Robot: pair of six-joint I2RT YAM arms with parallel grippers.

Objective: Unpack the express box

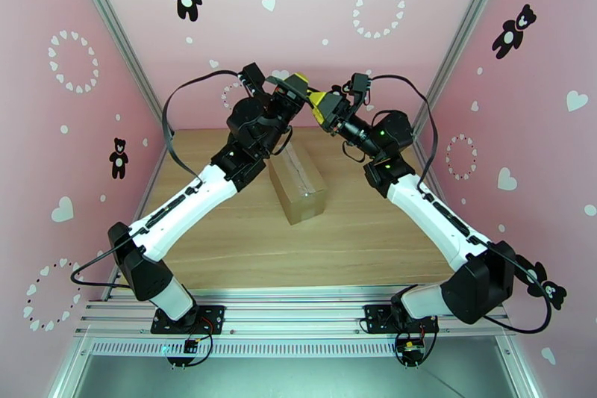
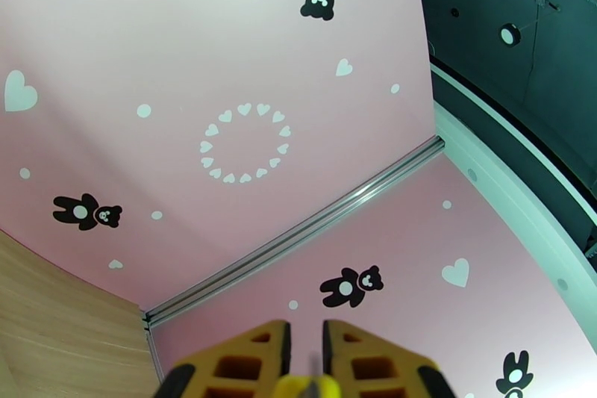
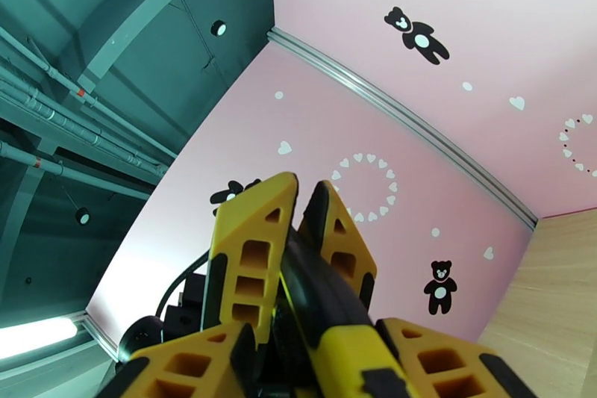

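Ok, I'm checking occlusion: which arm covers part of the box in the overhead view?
The left arm: its black joint overlaps the express box's far end; the right arm sits off to its right.

White link shells (image 1: 192,199), black joint housings (image 1: 254,123), black base plates (image 1: 190,319) bolted on rail. Fingers (image 2: 239,366) yellow, rectangular cut-outs, black trim. Thin black cables (image 1: 167,131) looping, green LEDs (image 1: 382,133) lit.
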